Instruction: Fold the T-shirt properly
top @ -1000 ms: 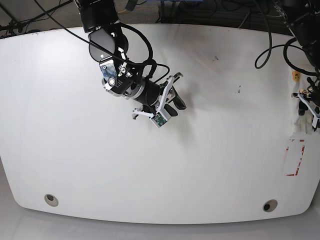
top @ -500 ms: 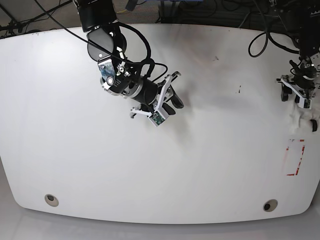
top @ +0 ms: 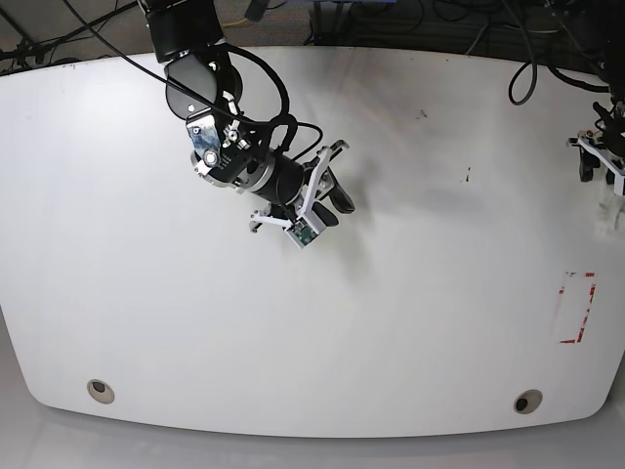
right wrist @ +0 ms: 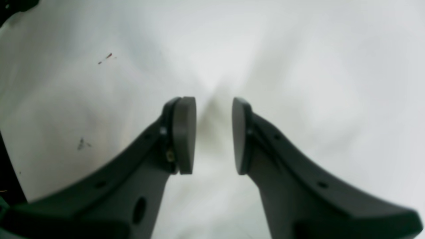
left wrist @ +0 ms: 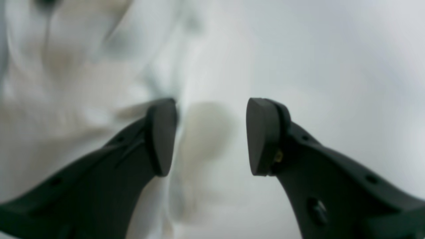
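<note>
Right arm: in the base view it reaches from the far left over the bare middle of the white bench [top: 439, 293]. The right gripper [right wrist: 212, 132] is narrowly parted. There is a clear gap between its two fingers [right wrist: 184, 132], and only the bench surface shows through it. No cloth lies near these fingers.

Left arm: in the base view the left gripper [top: 604, 161] sits at the far right edge of the bench, well apart from the right gripper [top: 337, 181]. In the left wrist view, the left gripper [left wrist: 206, 132] has its fingers [left wrist: 262, 139] about half open.

The T-shirt [left wrist: 66, 83] appears only as blurred white folds. It fills the left and centre of the left wrist view, beyond and beside the left-hand finger. One soft ridge of cloth runs into the gap between the fingers. Whether that ridge touches either pad cannot be determined.

A red tape outline [top: 576, 308] marks the bench nearer than the left gripper, at the right edge.
</note>
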